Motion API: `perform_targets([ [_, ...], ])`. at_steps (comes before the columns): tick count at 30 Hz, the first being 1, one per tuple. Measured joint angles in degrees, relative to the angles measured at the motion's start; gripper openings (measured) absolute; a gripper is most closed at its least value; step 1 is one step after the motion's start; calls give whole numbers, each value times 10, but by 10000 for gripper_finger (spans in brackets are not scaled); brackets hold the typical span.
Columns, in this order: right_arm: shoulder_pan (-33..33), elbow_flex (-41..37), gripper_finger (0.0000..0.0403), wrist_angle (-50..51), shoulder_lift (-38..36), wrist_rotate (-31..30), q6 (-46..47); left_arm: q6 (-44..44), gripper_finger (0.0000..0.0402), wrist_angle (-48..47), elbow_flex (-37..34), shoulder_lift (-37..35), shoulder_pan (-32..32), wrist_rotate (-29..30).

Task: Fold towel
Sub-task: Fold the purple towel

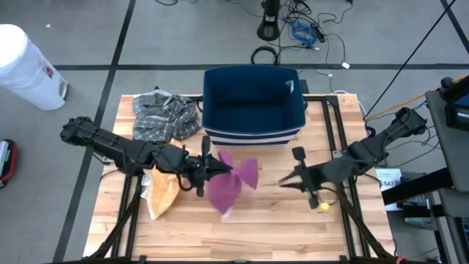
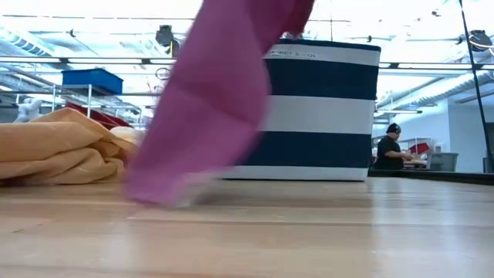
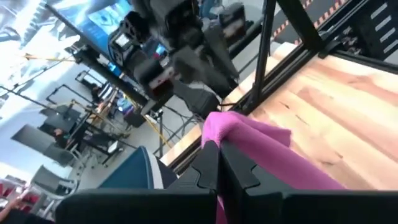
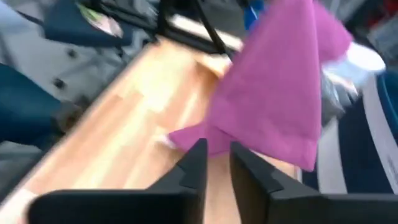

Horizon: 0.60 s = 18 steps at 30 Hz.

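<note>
The left gripper (image 1: 207,168) is clamped on the purple towel (image 1: 233,180), which hangs above the table (image 1: 286,227), while the right gripper (image 1: 282,182), fingers slightly apart, sits just beside it, not touching.

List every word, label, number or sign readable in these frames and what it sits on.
No text can be read with certainty.
Striped bin: a small printed line along its top band in the low view, too blurred to read.
Bin's inside tag: too small to read.
White paper label at the table's right edge: print too small to read.
White container: a red mark, illegible.
</note>
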<state>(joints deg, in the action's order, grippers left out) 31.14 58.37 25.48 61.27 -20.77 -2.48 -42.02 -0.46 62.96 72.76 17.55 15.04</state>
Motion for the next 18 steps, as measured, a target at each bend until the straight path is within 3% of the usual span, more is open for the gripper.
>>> perform_targets([
  [7,-3,0,135,54,52,10,75,-2,1,3,0,-2,5,-13],
  [14,2,0,136,80,89,63,137,11,1,-52,0,-17,27,-25],
  [18,12,0,130,82,98,73,153,63,1,-121,0,-19,22,-94],
])
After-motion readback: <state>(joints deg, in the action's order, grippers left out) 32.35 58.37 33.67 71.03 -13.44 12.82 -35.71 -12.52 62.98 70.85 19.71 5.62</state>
